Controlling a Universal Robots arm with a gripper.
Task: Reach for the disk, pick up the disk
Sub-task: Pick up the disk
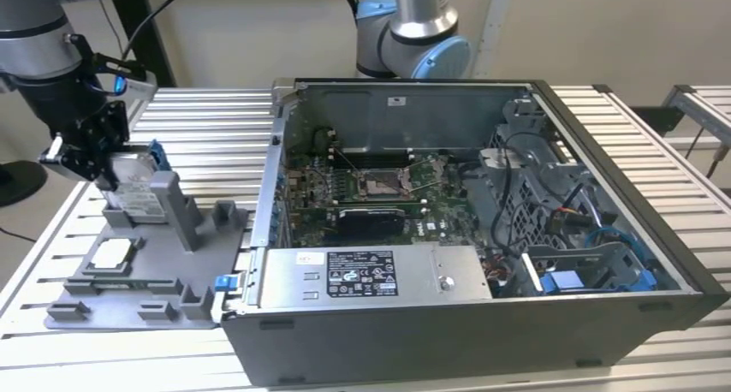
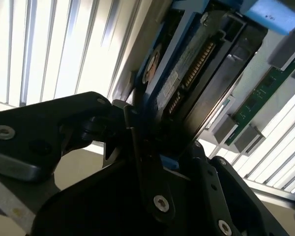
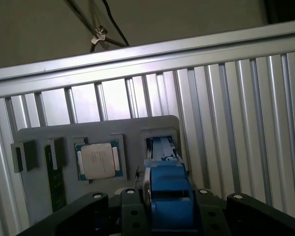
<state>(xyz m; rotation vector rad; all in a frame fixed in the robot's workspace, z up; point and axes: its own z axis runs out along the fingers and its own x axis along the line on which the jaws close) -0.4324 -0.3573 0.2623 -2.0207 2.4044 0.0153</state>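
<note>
Gripping: claw (image 1: 111,171) closed narrow on the disk (image 1: 135,187), blue rail (image 3: 168,196) between the jaws | disk upright in grey fixture (image 1: 137,281) slot, 9 o'clock of computer case (image 1: 457,341), exterior view | I judge: draw straight along slot, no twist, so rails don't bind.

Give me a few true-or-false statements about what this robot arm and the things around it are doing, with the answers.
1. The computer case is open, with its insides showing. True.
2. The small square chip lies inside the case. False: it lies on the grey tray beside the case.
3. The gripper is closed on the disk. True.
4. The disk lies flat on the table. False: it stands on edge over the tray.
5. The tray sits to the exterior view's right of the case. False: it is to the left.
</note>
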